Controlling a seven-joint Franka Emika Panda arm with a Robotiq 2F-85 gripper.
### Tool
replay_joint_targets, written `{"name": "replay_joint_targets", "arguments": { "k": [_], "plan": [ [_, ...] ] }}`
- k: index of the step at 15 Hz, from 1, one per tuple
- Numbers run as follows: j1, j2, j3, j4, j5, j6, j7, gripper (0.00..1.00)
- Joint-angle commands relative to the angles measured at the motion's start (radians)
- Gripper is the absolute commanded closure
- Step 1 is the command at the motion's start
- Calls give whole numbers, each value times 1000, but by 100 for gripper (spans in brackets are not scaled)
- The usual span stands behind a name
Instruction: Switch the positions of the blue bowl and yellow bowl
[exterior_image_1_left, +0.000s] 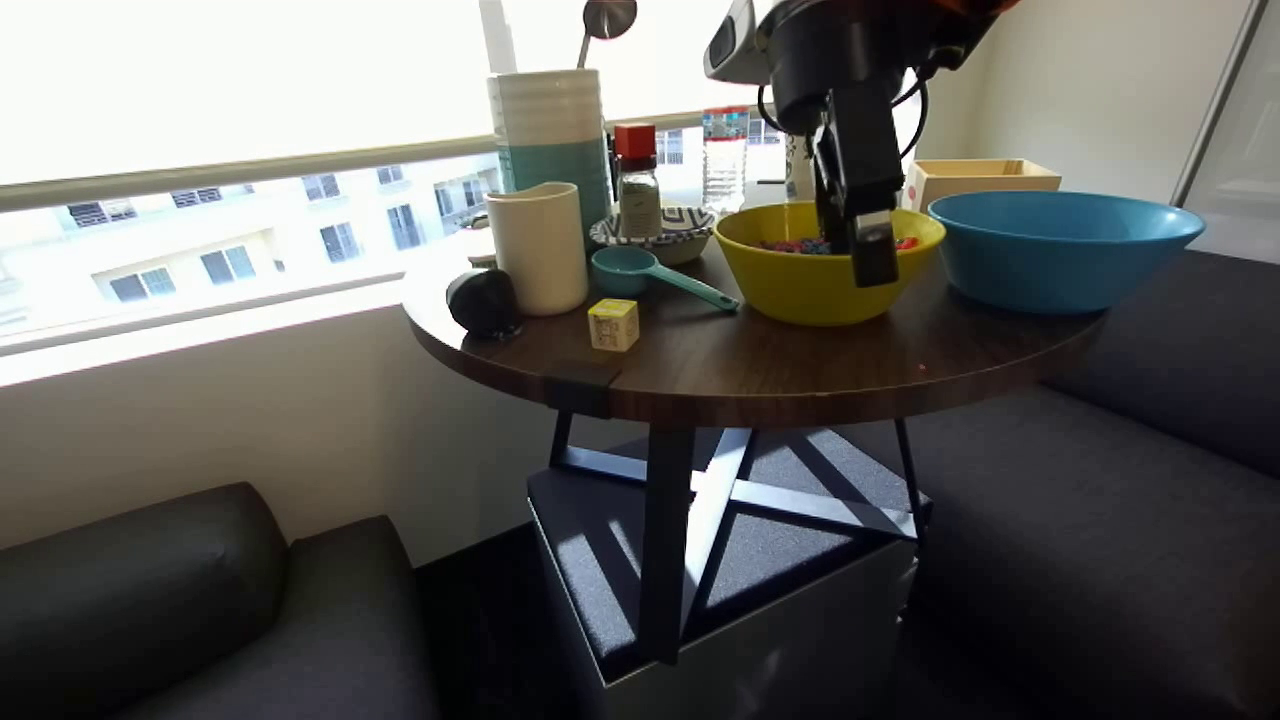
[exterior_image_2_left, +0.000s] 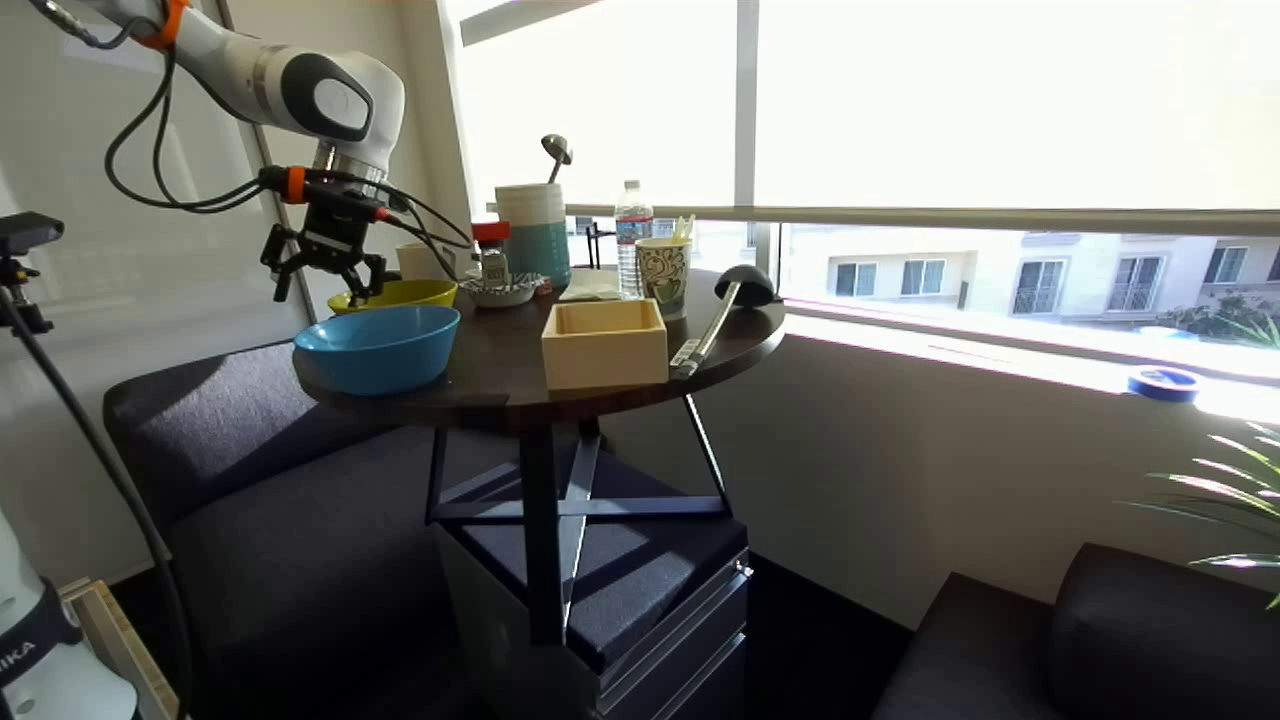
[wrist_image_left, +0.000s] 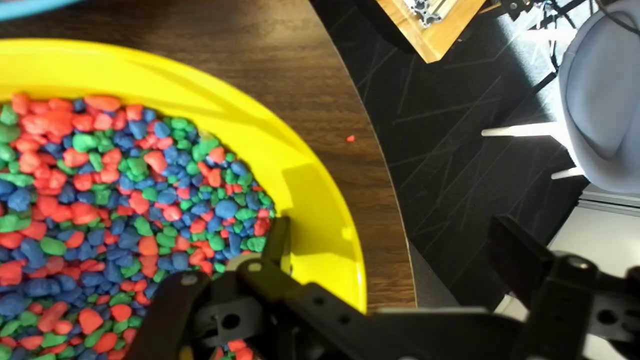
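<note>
The hand gaped wide over the glossy yellow bowl, straddling its rim, contact unclear; multicoloured pebbles lay under one finger, and the smooth, slope-sided blue bowl stood near the hand.

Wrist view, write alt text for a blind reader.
The open gripper straddles the rim of a yellow bowl of red, green and blue pebbles. Part of a blue bowl shows top left; the tabletop is brown.

Blue bowl and yellow bowl are plain, pebbles multicoloured.
</note>
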Motion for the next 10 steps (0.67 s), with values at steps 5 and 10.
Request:
{"name": "replay_joint_targets", "arguments": {
  "k": [5,10],
  "plan": [
    [13,-124,-1,-85,3,55,96,0],
    [18,-276,-2,-148,-12,158,193,0]
  ]
}}
